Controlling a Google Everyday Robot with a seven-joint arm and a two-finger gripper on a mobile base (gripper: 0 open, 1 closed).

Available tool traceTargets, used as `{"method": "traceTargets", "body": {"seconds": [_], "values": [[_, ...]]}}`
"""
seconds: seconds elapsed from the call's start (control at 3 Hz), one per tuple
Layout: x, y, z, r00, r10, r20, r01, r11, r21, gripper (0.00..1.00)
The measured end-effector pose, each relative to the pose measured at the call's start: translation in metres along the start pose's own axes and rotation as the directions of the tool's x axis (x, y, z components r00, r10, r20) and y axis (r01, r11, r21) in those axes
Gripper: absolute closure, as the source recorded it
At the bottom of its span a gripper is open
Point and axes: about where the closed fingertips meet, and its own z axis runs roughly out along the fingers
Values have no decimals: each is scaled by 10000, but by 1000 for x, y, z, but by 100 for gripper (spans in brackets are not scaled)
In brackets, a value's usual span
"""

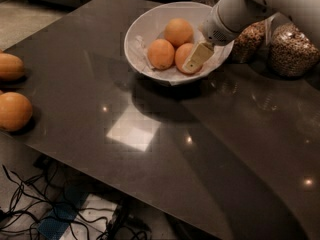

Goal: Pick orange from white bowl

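Observation:
A wide white bowl [146, 25] with a crinkled paper lining stands at the far middle of the dark table. It holds three oranges: one at the back [178, 32], one at the front left [160, 53] and one at the front right [182, 59]. My gripper [198, 58] reaches down into the bowl from the upper right on a white arm. Its cream-coloured tip lies against the right side of the front right orange and hides part of it.
Two glass jars of grains [292, 49] stand to the right of the bowl, close to the arm. Two loose oranges [14, 110] lie at the table's left edge. The dark glossy table [150, 149] stretches toward me. Cables [30, 204] lie on the floor below its near edge.

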Motion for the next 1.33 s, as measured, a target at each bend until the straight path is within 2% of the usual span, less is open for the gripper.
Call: {"method": "traceTargets", "body": {"seconds": [1.33], "values": [[15, 0, 42, 9970, 401, -657, -421, 9987, -290, 20]]}}
